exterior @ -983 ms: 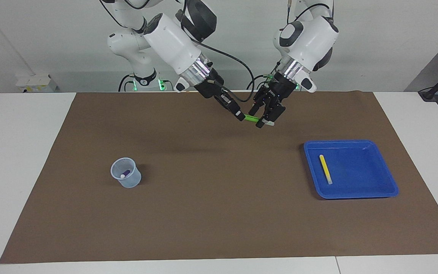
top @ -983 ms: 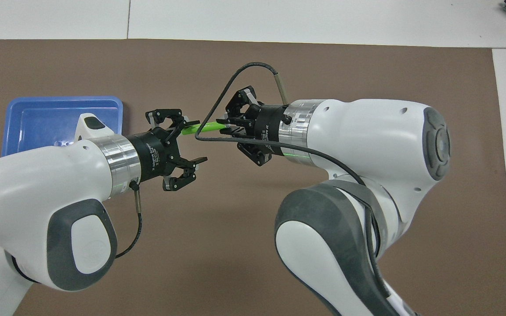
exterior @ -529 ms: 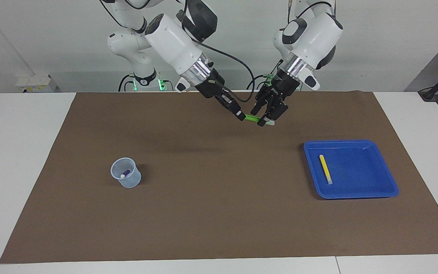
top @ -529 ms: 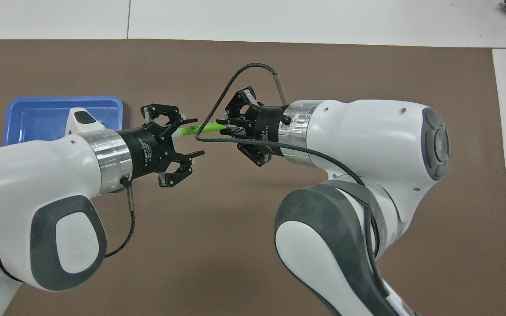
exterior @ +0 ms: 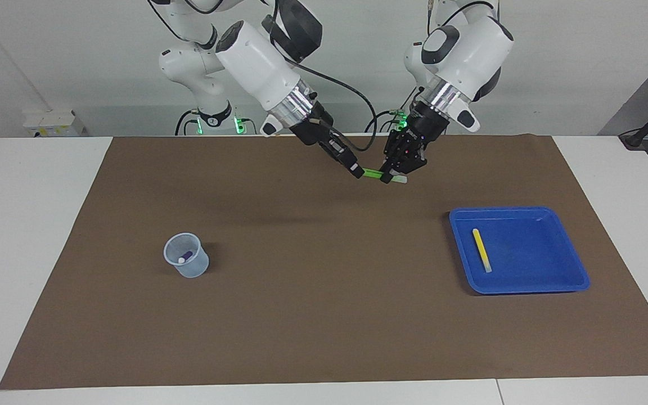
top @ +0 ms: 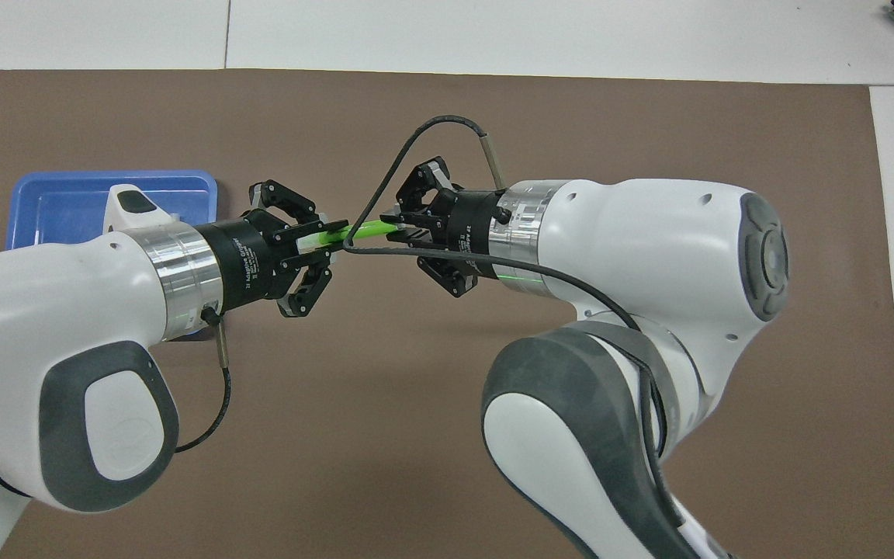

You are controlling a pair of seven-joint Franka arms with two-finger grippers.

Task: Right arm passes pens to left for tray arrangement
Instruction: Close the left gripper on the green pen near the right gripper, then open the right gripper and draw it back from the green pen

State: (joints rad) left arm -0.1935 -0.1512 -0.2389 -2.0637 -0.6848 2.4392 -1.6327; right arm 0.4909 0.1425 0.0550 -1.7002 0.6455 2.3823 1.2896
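Starting at the right arm's end of the table: finding a small translucent bluish plastic cup (exterior: 186, 256) standing on the brown mat (exterior: 324, 315), well apart from everything else, with the slim purple marker pen (exterior: 185, 257) inside it, untouched and not yet collected. Moving to the middle, up in the air over the part of the mat near the robots: seeing the right arm's black two-finger gripper (exterior: 356, 171) pinching one end of the slim green marker pen (exterior: 373, 174), fingertips closed on it. At the pen's other end, seeing the left arm's black two-finger gripper (exterior: 387, 179) clamped shut on the same pen, with the whitish tip poking out just past it. Judging this as mid-handover: both gripping at once, release by the right not yet made. Ending at the left arm's end: finding the shallow bright blue plastic tray (exterior: 560, 247) lying on the mat, with the slim yellow marker pen (exterior: 481, 250) flat inside, near the wall toward the table's middle. Counting one pen of three delivered, one changing hands, one waiting in the cup. Leaving, by this reading, the green pen's release and placing in the tray, then the whole pass again for the purple.
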